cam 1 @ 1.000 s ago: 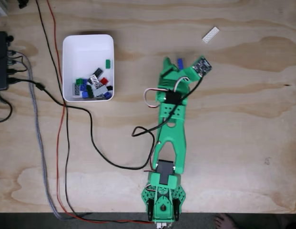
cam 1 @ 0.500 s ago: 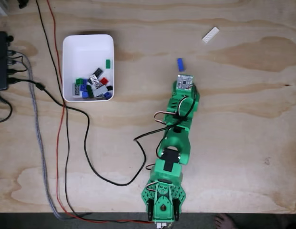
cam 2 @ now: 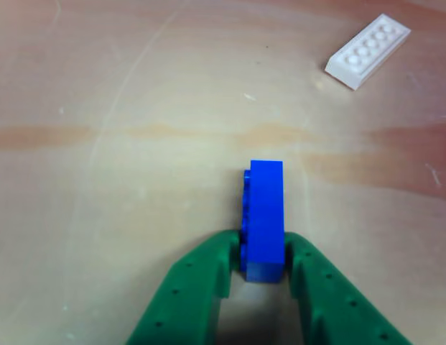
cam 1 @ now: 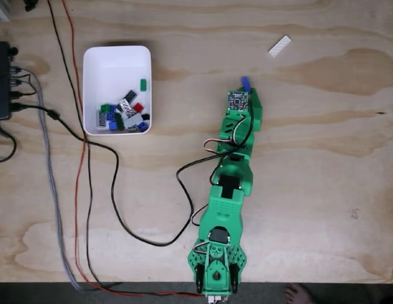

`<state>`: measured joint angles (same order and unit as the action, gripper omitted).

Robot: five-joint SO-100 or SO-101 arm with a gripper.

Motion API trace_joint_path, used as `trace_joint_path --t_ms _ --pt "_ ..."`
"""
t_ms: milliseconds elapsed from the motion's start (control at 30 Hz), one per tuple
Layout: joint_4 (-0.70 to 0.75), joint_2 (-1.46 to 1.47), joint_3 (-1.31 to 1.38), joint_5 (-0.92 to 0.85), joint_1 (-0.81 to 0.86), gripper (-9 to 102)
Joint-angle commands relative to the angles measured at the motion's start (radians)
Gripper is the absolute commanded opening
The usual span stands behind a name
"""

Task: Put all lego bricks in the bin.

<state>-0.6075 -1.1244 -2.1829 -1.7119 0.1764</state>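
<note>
The blue lego brick [cam 2: 264,219], lying on its side mid-frame, is pinched by the green end effector [cam 2: 263,262], ready for lifting toward the bin [cam 1: 117,63].

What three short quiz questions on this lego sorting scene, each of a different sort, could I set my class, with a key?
1. True or false: the blue brick sits between the two fingers of the pincer.
2. Which loose piece lies on the table beyond the blue brick? A) a red brick B) a white plate C) a green plate
3. Fill in: most of the bricks lie in the white ___.

Key: 1 true; 2 B; 3 bin.
</note>
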Motion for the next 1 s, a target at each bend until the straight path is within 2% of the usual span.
trace_joint_path --t_ms 0,233,333,433,533,700,833,967 --pt "0.186 -0.206 -0.012 0.160 -0.048 0" --pt "1.089 -0.896 0.213 0.715 -0.187 0" --pt "1.454 -0.954 0.483 0.897 -0.351 0" --pt "1.669 -0.831 0.706 1.022 -0.560 0" --pt "1.747 -0.617 0.865 1.101 -0.704 0" --pt "1.712 -0.382 0.907 1.140 -0.830 1" --pt "1.678 -0.333 0.870 1.183 -0.831 12" --pt "1.643 -0.468 0.870 1.258 -0.715 21"
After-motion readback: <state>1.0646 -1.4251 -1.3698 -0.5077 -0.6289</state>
